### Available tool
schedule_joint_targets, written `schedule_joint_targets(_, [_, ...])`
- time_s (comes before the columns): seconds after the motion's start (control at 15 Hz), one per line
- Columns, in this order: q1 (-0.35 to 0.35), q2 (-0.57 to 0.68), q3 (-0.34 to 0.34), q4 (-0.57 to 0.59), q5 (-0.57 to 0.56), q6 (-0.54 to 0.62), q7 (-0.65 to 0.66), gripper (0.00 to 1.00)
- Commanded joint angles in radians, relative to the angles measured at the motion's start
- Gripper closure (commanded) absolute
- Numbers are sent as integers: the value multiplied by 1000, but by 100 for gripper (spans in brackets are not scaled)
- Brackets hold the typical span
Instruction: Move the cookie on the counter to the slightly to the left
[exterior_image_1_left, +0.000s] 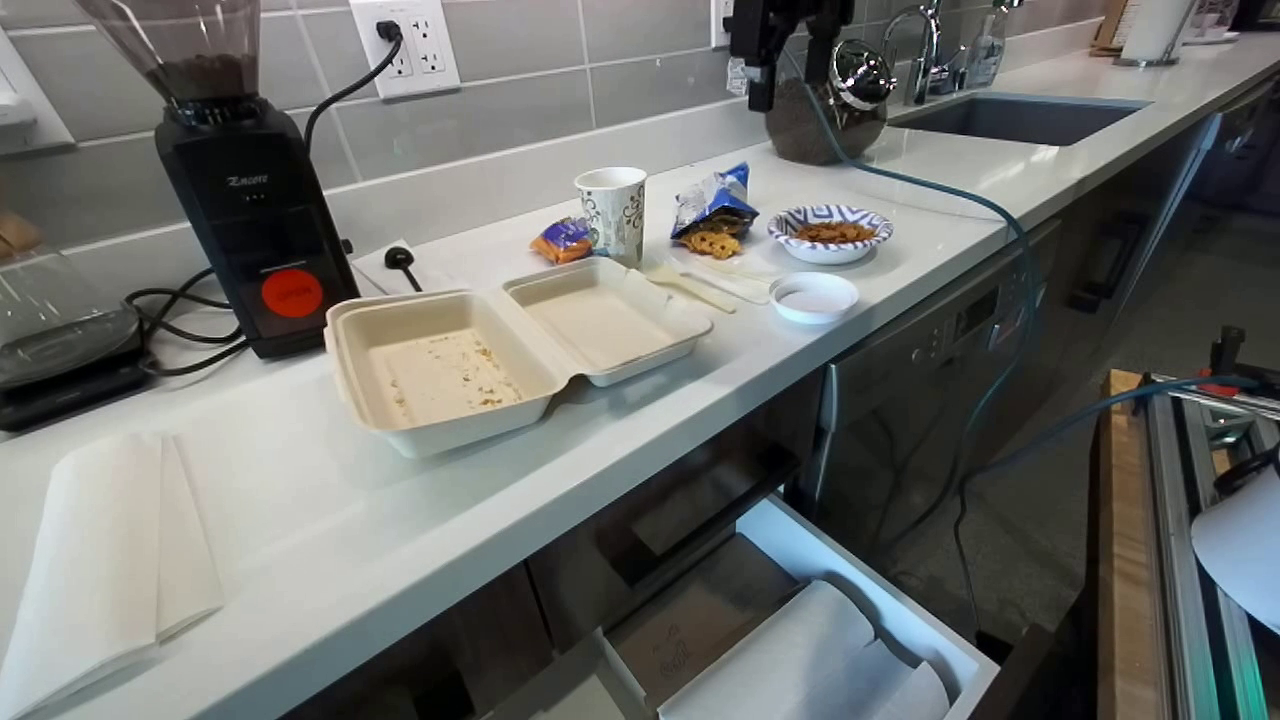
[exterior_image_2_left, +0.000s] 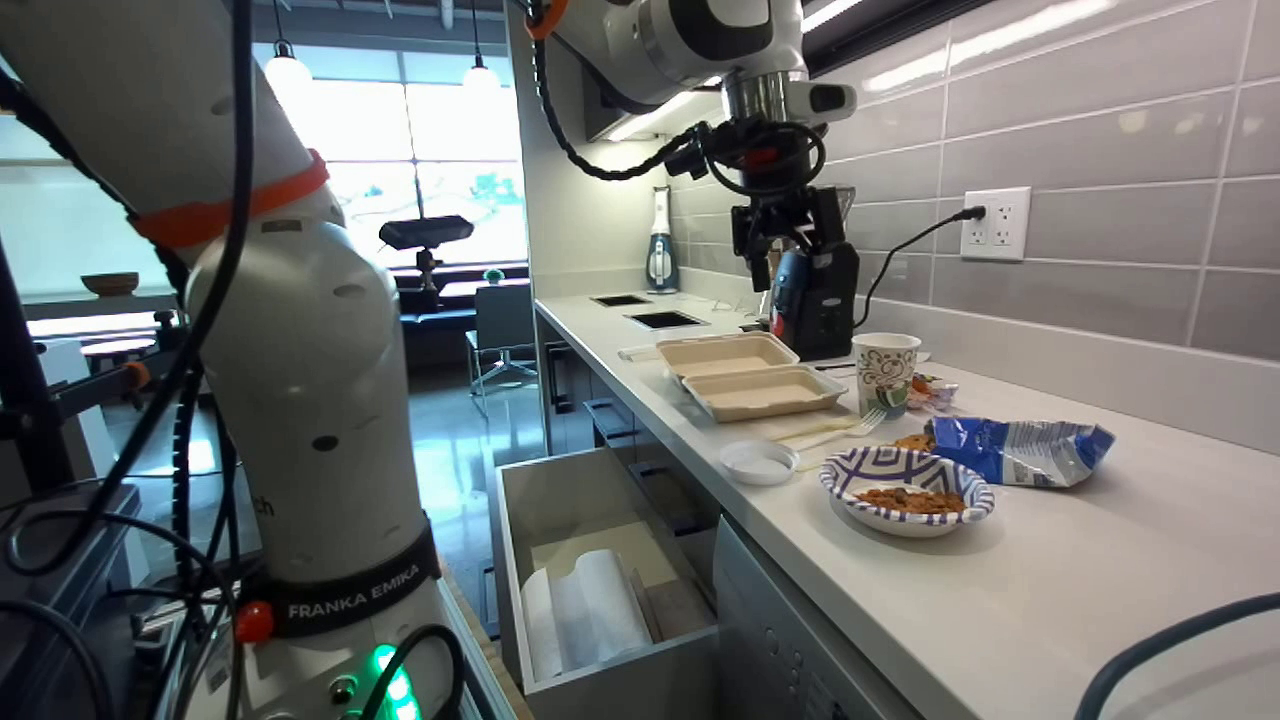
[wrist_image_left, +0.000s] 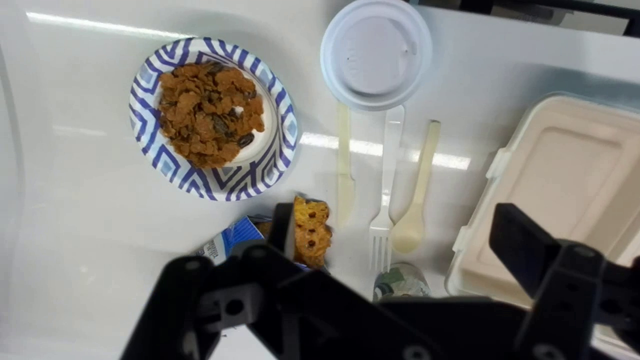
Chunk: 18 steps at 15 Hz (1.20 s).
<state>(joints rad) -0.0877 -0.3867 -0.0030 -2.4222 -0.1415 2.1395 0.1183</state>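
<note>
The cookie (exterior_image_1_left: 712, 243) is golden brown with dark chips and lies at the mouth of a torn blue bag (exterior_image_1_left: 718, 200) on the pale counter (exterior_image_1_left: 300, 510). In an exterior view the cookie (exterior_image_2_left: 915, 441) is partly hidden behind the bowl and bag. In the wrist view the cookie (wrist_image_left: 312, 234) shows beside the left finger, which hides part of it and the bag. My gripper (wrist_image_left: 404, 232) is wide open and empty. In both exterior views the gripper (exterior_image_1_left: 792, 80) (exterior_image_2_left: 790, 262) hangs well above the counter, fingers down, touching nothing.
A patterned bowl of cereal (wrist_image_left: 270, 125), a small white dish (wrist_image_left: 377, 55), plastic cutlery (wrist_image_left: 387, 175), a paper cup (exterior_image_1_left: 612, 210) and an open takeout box (exterior_image_1_left: 440, 430) surround the cookie. A coffee grinder (exterior_image_1_left: 240, 200) stands behind the box. A drawer (exterior_image_2_left: 600, 480) is open below.
</note>
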Motion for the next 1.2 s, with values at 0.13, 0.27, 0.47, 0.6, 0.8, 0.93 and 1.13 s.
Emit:
schedule_joint_targets(0.13, [-42,40,-15,-27,-66,74,37,0])
schedule_joint_targets(0.27, [-47,55,-38,-42,-45,110,16,0])
schedule_joint_targets(0.47, [-48,79,-76,-56,-18,182,-24,0])
schedule_joint_targets(0.6, [-51,95,-96,-59,-16,214,-55,0])
schedule_joint_targets(0.8, [-48,116,-134,-61,12,262,-126,0])
schedule_joint_targets(0.93, [-38,134,-164,-59,62,290,-203,0])
schedule_joint_targets(1.13, [-17,167,-209,-47,187,301,-361,0])
